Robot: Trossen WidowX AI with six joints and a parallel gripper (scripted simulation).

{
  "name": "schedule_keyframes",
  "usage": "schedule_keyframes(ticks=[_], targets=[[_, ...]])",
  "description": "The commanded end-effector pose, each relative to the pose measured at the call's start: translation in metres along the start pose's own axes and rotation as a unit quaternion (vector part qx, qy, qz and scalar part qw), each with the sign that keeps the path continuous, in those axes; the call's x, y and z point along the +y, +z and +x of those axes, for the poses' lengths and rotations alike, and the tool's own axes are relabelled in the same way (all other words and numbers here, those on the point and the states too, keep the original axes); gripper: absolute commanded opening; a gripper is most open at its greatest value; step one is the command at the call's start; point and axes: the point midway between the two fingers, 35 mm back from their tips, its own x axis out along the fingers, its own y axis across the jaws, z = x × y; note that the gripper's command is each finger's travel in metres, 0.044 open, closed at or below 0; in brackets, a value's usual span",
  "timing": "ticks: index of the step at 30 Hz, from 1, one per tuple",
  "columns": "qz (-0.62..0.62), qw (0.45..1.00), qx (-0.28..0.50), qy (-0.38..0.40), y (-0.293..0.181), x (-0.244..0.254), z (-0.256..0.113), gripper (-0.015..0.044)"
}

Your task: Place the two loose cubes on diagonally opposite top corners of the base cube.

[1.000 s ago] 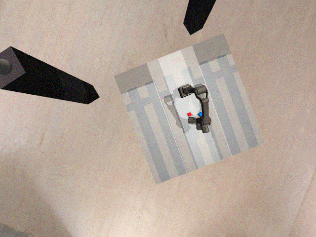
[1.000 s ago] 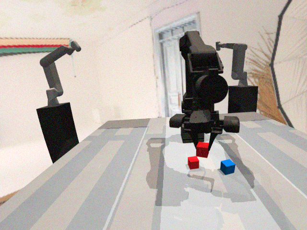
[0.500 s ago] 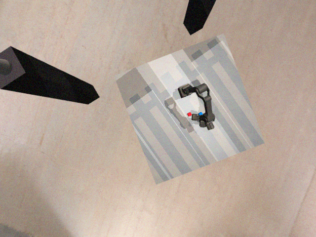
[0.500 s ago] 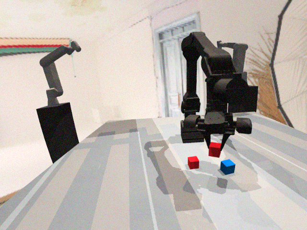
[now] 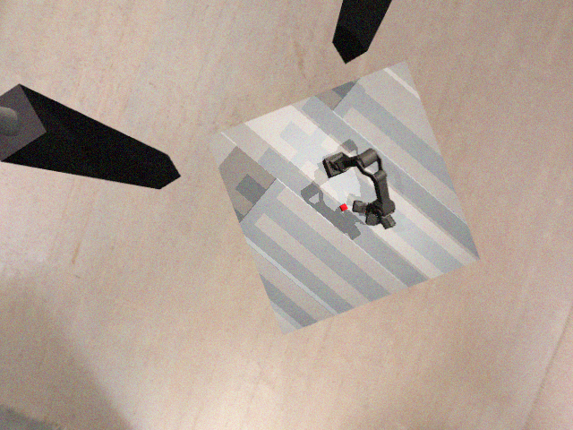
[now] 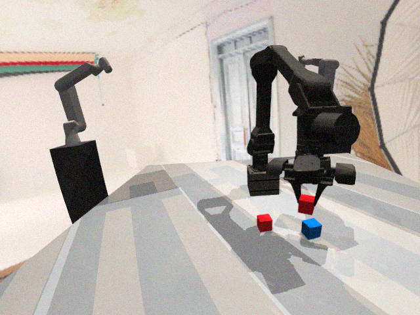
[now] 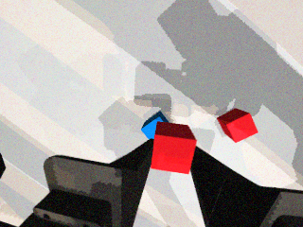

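Note:
My gripper point(image 6: 306, 202) point(image 7: 170, 145) is shut on a red cube point(image 6: 306, 205) point(image 7: 173, 153) and holds it in the air, above and slightly behind the blue base cube in the exterior view. The blue cube point(image 6: 311, 228) point(image 7: 154, 126) rests on the table; in the wrist view the held cube partly covers it. A second red cube point(image 5: 343, 207) point(image 6: 264, 222) point(image 7: 238, 125) rests on the table, left of the blue cube in the exterior view and apart from it. In the top view the arm hides the blue cube and the held cube.
The striped table point(image 5: 323, 296) point(image 6: 163, 271) carries the arm's base point(image 5: 334, 165) point(image 6: 263, 183), behind the cubes in the exterior view. A black pedestal point(image 5: 101, 143) point(image 6: 79, 179) with another arm point(image 6: 73, 102) stands beyond the table. A second black pedestal point(image 5: 358, 28) shows at the top.

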Motion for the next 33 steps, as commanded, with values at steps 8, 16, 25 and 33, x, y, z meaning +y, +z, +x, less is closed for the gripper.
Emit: schedule_keyframes(ticks=[8, 16, 25, 33], targets=[[0.025, 1.0, 0.001, -0.001, -0.025, 0.013, 0.008, 0.0105], [0.033, 0.999, 0.002, -0.001, -0.033, 0.017, 0.01, 0.0105], [0.034, 0.999, 0.002, -0.001, -0.033, 0.017, 0.017, 0.0105], [0.035, 0.999, 0.002, -0.001, -0.033, 0.016, 0.037, 0.0105]])
